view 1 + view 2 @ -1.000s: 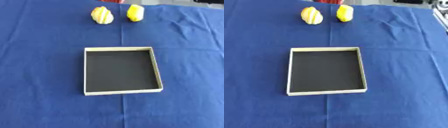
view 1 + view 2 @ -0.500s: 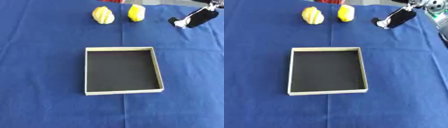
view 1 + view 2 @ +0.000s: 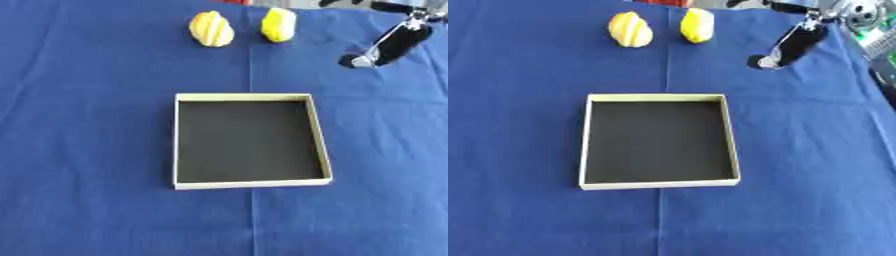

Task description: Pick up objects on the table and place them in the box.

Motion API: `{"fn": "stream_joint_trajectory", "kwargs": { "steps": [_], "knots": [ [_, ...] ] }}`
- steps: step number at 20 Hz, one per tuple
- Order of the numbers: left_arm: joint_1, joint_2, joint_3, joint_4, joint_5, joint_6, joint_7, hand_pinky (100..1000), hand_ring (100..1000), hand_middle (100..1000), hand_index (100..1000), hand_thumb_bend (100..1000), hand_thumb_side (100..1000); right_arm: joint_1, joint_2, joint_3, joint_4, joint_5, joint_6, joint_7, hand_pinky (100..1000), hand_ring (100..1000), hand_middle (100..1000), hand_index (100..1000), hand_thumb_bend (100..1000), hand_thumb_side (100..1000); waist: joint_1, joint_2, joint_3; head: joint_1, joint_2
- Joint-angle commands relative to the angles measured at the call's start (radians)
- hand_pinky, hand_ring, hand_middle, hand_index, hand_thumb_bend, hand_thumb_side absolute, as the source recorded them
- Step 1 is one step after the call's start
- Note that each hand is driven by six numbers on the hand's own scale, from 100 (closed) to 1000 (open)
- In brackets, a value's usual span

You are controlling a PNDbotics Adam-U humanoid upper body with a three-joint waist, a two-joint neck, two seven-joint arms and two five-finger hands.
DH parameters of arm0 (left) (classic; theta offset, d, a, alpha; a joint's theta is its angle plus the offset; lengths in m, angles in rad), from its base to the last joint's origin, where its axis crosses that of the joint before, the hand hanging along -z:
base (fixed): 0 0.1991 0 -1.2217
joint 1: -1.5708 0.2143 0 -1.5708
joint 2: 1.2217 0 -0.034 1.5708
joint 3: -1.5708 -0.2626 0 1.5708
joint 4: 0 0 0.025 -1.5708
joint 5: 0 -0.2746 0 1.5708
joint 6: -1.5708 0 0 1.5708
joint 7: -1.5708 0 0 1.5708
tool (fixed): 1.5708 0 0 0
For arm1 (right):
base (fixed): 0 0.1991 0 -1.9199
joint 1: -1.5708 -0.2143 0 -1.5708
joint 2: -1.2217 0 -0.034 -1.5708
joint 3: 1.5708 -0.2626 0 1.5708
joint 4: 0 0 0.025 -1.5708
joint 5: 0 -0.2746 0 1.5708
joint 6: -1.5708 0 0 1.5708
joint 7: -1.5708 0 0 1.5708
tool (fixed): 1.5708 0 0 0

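Note:
A shallow cream-walled box (image 3: 315, 135) with a dark floor lies in the middle of the blue cloth, nothing in it. Two yellow objects sit at the far edge: a striped one (image 3: 211, 29) on the left and a plain one (image 3: 278, 24) to its right. My right hand (image 3: 390, 46) comes in from the upper right, black, hanging above the cloth to the right of the plain yellow object and clear of it. It holds nothing; its finger pose is blurred. My left hand is out of sight.
The blue cloth (image 3: 87, 150) covers the whole table, with a crease running down its middle. Some equipment (image 3: 868, 20) shows past the table's far right corner.
My right hand came in from the upper right corner and has since moved down and left toward the yellow objects. The box and both yellow objects have not moved.

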Motion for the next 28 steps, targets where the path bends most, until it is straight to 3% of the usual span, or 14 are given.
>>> {"fn": "stream_joint_trajectory", "kwargs": {
  "steps": [1, 15, 22, 28],
  "knots": [
    [-0.013, 0.004, 0.002, -0.016, 0.006, -0.002, -0.002, 942, 944, 858, 785, 100, 622, -0.022, -0.013, -0.008, 0.006, 0.019, 0.013, -0.024, 891, 1000, 950, 945, 378, 100, 0.002, -0.018, 0.004, -0.014, -0.017],
    [-0.024, -0.005, 0.005, -0.016, 0.021, -0.005, -0.003, 946, 953, 865, 773, 100, 626, -0.039, -0.004, -0.033, 0.054, 0.045, 0.107, -0.151, 877, 1000, 952, 956, 342, 100, -0.02, 0.04, 0.062, -0.078, -0.068],
    [-0.026, -0.009, 0.008, -0.016, 0.024, -0.006, -0.001, 946, 954, 866, 768, 100, 627, -0.031, -0.021, -0.049, 0.058, 0.026, 0.144, -0.196, 873, 1000, 954, 961, 302, 100, -0.025, 0.052, 0.091, -0.108, -0.101],
    [-0.033, -0.015, 0.006, -0.016, 0.029, -0.008, -0.004, 947, 957, 868, 766, 100, 629, -0.027, -0.028, -0.058, 0.063, 0.012, 0.178, -0.24, 871, 1000, 955, 963, 281, 100, -0.036, 0.067, 0.119, -0.129, -0.11]
  ]
}}
